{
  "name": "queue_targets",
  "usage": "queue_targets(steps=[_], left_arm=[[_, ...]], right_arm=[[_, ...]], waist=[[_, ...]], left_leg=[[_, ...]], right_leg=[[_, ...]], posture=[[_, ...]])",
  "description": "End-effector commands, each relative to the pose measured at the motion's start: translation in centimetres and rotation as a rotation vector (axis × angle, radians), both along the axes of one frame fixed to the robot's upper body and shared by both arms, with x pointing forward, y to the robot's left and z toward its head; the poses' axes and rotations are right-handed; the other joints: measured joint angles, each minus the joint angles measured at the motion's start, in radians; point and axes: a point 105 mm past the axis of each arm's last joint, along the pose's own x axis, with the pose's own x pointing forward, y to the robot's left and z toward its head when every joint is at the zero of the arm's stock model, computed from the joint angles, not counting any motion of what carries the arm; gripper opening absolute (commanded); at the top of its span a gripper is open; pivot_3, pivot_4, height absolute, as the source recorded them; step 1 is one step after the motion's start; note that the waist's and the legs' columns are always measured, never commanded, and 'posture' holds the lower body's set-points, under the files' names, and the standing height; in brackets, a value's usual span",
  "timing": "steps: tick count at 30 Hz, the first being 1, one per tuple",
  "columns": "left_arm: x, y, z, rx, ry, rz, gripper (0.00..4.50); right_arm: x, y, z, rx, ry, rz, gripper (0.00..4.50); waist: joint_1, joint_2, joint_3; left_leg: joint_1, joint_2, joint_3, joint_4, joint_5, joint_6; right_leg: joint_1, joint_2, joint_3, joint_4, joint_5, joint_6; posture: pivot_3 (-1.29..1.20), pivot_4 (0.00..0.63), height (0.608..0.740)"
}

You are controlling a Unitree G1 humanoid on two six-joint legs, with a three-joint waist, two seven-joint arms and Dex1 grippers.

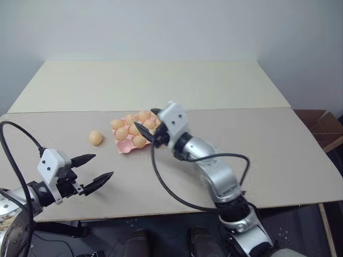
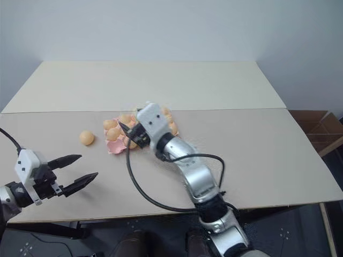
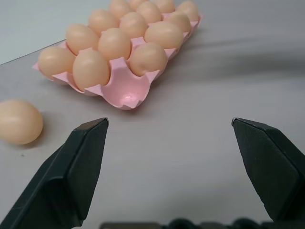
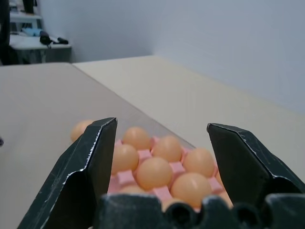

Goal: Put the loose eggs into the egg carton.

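Observation:
The pink egg carton (image 1: 126,145) lies mid-table, most of its cups filled with pale orange eggs; one near corner cup (image 3: 125,91) is empty. One loose egg (image 1: 95,137) rests on the table just left of the carton, also seen as the loose egg (image 3: 19,121). My right gripper (image 1: 146,122) hovers over the carton's near edge, open, with nothing between its fingers (image 4: 93,152). My left gripper (image 1: 104,165) is open and empty, low over the table, nearer than the loose egg and pointing toward the carton.
The table is two boards, a lighter one (image 1: 161,80) behind. A brown cardboard box (image 1: 321,126) sits past the right edge. A black cable (image 1: 166,187) loops off my right arm above the near table.

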Motion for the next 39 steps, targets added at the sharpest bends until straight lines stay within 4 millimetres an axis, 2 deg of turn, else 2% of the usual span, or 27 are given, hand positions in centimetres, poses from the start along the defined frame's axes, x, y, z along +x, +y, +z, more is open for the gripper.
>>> queue_targets(steps=[1, 5, 9, 14, 18, 24, 28, 31, 39], left_arm=[[-0.3, 0.7, 0.2, 0.02, -0.019, 0.058, 4.5], [-0.2, 1.5, -0.3, 0.014, -0.016, 0.151, 4.5], [0.9, 2.2, 0.0, 0.033, -0.067, 0.237, 4.5], [2.3, 2.8, 1.1, 0.008, -0.098, 0.314, 4.5], [4.2, 4.1, 1.2, 0.117, -0.043, 0.436, 4.5], [5.5, 3.7, 1.2, 0.089, 0.002, 0.464, 4.5], [5.0, 3.0, 0.9, 0.058, 0.012, 0.469, 4.5], [4.9, 3.2, 0.6, 0.076, 0.004, 0.494, 4.5], [7.5, 2.9, 0.8, 0.054, -0.008, 0.52, 4.5]], right_arm=[[-2.1, -2.1, 0.9, -0.017, -0.028, 0.056, 3.58], [-3.9, -4.5, 0.1, -0.051, 0.03, 0.064, 3.58], [-5.8, -5.3, -0.5, -0.1, 0.08, 0.149, 3.58], [-5.0, -5.6, 0.3, -0.122, 0.049, 0.142, 3.58], [-5.2, -5.1, 1.3, -0.1, 0.073, 0.221, 3.58], [-5.9, -5.5, 0.8, -0.181, 0.076, 0.294, 3.58], [-6.1, -5.7, 0.7, -0.19, 0.073, 0.295, 3.58], [-6.0, -5.6, 0.6, -0.185, 0.071, 0.286, 3.58], [-5.8, -4.6, 1.1, -0.181, 0.032, 0.298, 3.58]], waist=[[-0.001, 0.0, 0.0], [-0.002, 0.0, 0.0], [0.001, 0.0, 0.0], [0.003, -0.002, 0.0], [0.004, -0.002, 0.0], [0.006, -0.003, 0.001], [0.005, -0.004, 0.001], [0.005, -0.004, 0.001], [0.025, -0.004, 0.001]], left_leg=[[0.0, 0.0, 0.0, 0.0, 0.0, 0.0], [0.001, 0.0, 0.002, 0.0, 0.0, 0.0], [0.002, 0.0, 0.002, 0.0, 0.0, 0.0], [0.002, 0.0, 0.002, 0.0, 0.0, 0.0], [0.002, 0.0, 0.0, 0.0, 0.0, 0.0], [-0.001, -0.001, 0.001, 0.0, 0.0, 0.0], [0.0, -0.001, 0.001, 0.0, 0.0, 0.0], [0.0, -0.001, 0.001, 0.0, 0.0, 0.0], [0.001, -0.002, 0.001, 0.001, 0.0, 0.0]], right_leg=[[0.0, 0.0, 0.0, 0.0, 0.0, 0.0], [0.0, 0.001, 0.0, 0.0, 0.0, 0.0], [0.001, 0.001, 0.0, 0.0, 0.0, 0.0], [0.002, 0.001, 0.001, -0.001, 0.0, 0.0], [0.002, 0.003, 0.001, 0.0, 0.0, 0.0], [0.0, 0.001, 0.001, -0.001, 0.0, 0.001], [0.001, 0.001, 0.001, -0.001, 0.0, 0.001], [0.001, 0.001, 0.001, -0.001, 0.0, 0.001], [0.001, 0.001, 0.001, -0.001, 0.0, 0.001]], posture=[[0.0, 0.15, 0.74], [0.0, 0.15, 0.74], [0.0, 0.15, 0.74], [0.0, 0.15, 0.74], [0.0, 0.15, 0.74], [0.0, 0.15, 0.74], [0.0, 0.15, 0.74], [0.0, 0.15, 0.74], [0.0, 0.15, 0.74]])
